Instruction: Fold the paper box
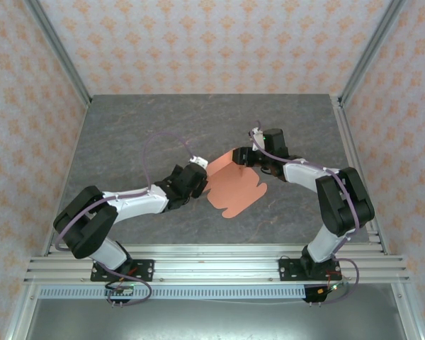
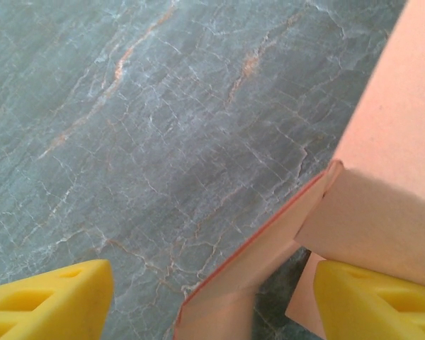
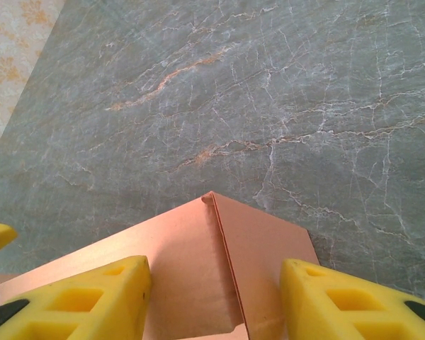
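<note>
At the near edge, the two arm bases are seen bolted to a ribbed metal rail (image 1: 212, 263), and both arms are bent inward toward the middle of the grey marbled worktop (image 1: 134, 134).

The left claw (image 1: 202, 184) is found nearest, lying low at the left edge of the paper box (image 1: 235, 193). From its wrist camera the left claw (image 2: 212, 287) is shown with its yellow fingers (image 2: 53, 301) wide apart and bare worktop in most of the gap. Nothing is clamped. A creased edge of the box (image 2: 389, 163) slants into the gap from the right, and a raised panel stands against the right-hand finger (contact there cannot be judged for certain).

The salmon-orange box is placed between the two claws, near the centre of the worktop. It is only partly formed: the nearer portion, with rounded tabs, lies flat on the surface, while the farther portion is raised into an upright panel.

Just beyond, the right claw (image 1: 244, 157) is set at the far right corner of that raised panel. Seen from its wrist, the right claw (image 3: 216, 287) is held astride a folded ridge of the box (image 3: 188, 255), one yellow finger (image 3: 81, 301) on each side, the jaws partly apart. Whether the cardboard is actually being pinched cannot be told.

Farther back, open worktop is seen, closed in by walls (image 1: 198, 42) papered with an orange pattern.
</note>
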`<state>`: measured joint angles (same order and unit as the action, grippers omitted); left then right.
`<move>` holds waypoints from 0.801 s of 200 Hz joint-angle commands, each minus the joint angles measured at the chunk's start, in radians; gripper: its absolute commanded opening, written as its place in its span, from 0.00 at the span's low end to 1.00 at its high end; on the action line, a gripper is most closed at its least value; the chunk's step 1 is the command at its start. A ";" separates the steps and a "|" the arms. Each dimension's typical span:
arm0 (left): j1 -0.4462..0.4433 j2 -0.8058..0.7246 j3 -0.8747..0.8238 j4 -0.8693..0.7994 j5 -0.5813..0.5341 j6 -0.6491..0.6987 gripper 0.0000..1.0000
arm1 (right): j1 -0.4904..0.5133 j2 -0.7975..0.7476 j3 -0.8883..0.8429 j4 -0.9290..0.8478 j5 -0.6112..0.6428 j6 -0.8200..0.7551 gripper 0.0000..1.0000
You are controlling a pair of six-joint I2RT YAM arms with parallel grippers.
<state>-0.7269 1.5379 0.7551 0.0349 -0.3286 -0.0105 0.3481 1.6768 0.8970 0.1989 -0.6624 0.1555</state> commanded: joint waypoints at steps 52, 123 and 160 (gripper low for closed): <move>-0.018 0.062 0.102 0.034 -0.056 -0.039 0.74 | 0.014 0.035 0.002 -0.068 -0.008 -0.020 0.51; -0.020 -0.052 0.029 -0.050 -0.013 -0.157 0.76 | 0.014 0.041 0.002 -0.066 0.019 -0.013 0.51; -0.022 -0.253 -0.060 -0.179 0.042 -0.416 0.83 | 0.015 0.044 0.004 -0.065 0.019 -0.013 0.51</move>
<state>-0.7403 1.4204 0.7528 -0.0406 -0.3130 -0.2081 0.3485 1.6814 0.9012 0.2024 -0.6621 0.1558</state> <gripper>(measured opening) 0.815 0.505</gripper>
